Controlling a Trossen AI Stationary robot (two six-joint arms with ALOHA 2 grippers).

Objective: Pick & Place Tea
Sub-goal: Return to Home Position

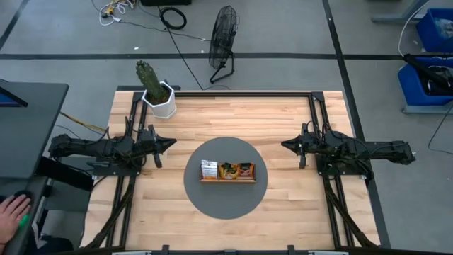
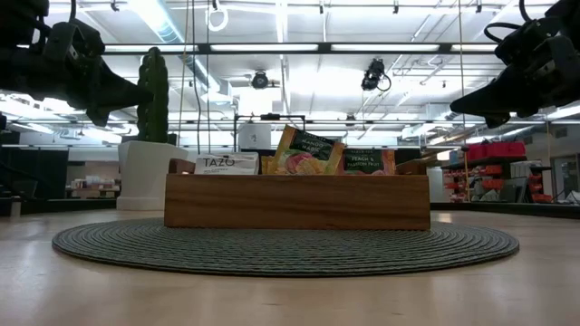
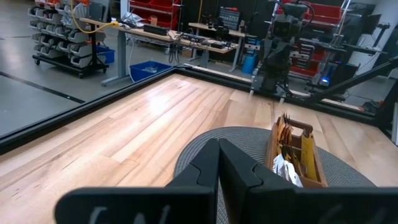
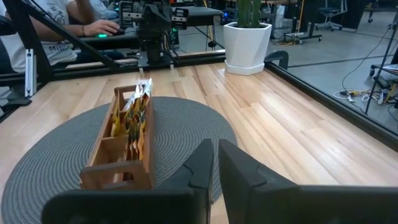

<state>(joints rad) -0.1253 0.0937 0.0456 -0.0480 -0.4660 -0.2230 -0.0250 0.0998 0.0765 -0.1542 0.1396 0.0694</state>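
Both dark two-finger grippers are hanging raised above the pale wooden worktop (image 1: pixel 248 117), each with its fingers pressed together and gripping nothing. The left gripper (image 1: pixel 172 144) is sitting toward the worktop's left edge, about halfway along it, pointing in at the centre. The right gripper (image 1: pixel 284 145) is mirroring it toward the right edge. In the low view both are showing well above the tray's height, one at either side.

A round grey woven mat (image 1: pixel 212 198) is lying at the middle of the worktop, a little toward the front edge. A long brown wooden compartment tray (image 1: pixel 226 180) is resting on it, its length parallel to the front edge. The small flat square tea-bag sachets (image 1: pixel 228 169) are standing on edge inside this tray. A white sachet with dark print (image 2: pixel 226 164) is leaning at the tray's left end, and orange, yellow and green ones (image 2: pixel 304 152) are filling the middle and right.

A green cactus (image 1: pixel 148 76) in a white faceted pot (image 1: pixel 161 105) is standing at the back left corner. A person's hand (image 1: pixel 13 210) is resting off the worktop, beyond its front left corner.
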